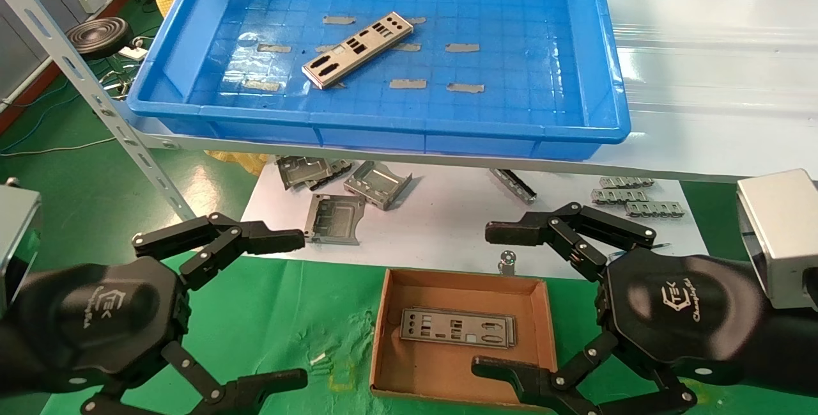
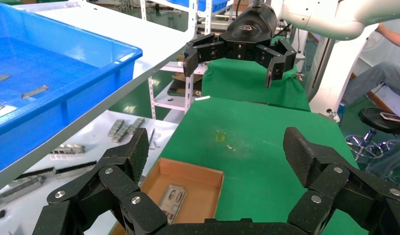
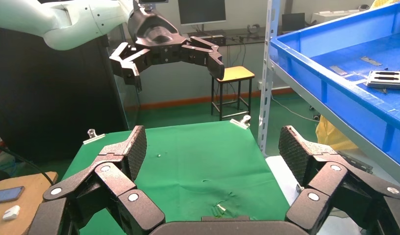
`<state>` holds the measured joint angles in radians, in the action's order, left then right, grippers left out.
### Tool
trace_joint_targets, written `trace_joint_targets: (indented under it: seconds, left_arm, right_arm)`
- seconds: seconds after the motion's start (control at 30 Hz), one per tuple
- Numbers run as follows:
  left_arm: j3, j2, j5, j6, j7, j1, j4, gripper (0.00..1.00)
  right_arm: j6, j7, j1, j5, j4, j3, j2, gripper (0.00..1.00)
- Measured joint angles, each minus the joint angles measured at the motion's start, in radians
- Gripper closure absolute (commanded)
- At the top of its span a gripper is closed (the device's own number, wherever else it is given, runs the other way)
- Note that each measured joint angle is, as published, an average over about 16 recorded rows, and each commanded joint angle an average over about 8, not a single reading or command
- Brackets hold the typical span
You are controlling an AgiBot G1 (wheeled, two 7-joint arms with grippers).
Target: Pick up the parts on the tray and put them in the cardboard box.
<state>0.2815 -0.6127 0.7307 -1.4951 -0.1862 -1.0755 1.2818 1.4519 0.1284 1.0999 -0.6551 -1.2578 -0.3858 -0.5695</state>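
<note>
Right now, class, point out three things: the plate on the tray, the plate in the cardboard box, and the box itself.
plate on the tray (image 1: 358, 49), head view, its punched middle.
plate in the cardboard box (image 1: 457, 328), head view, its centre.
cardboard box (image 1: 382, 325), head view, its left wall.

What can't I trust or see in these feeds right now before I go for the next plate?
- Head view: the right gripper covers the cardboard box right corner.
- Left wrist view: the left gripper linkage hides the box's near edge; tray cut off.
- Right wrist view: box hidden; the plate in the tray is cut off.
</note>
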Motion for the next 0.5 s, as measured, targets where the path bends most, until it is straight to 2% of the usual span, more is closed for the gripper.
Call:
trace_joint_targets:
  seconds: [0.5]
  left_arm:
    - [0.000, 0.000, 0.000, 0.000, 0.000, 0.000, 0.000, 0.00]
  right_arm:
    - [0.000, 0.000, 0.000, 0.000, 0.000, 0.000, 0.000, 0.00]
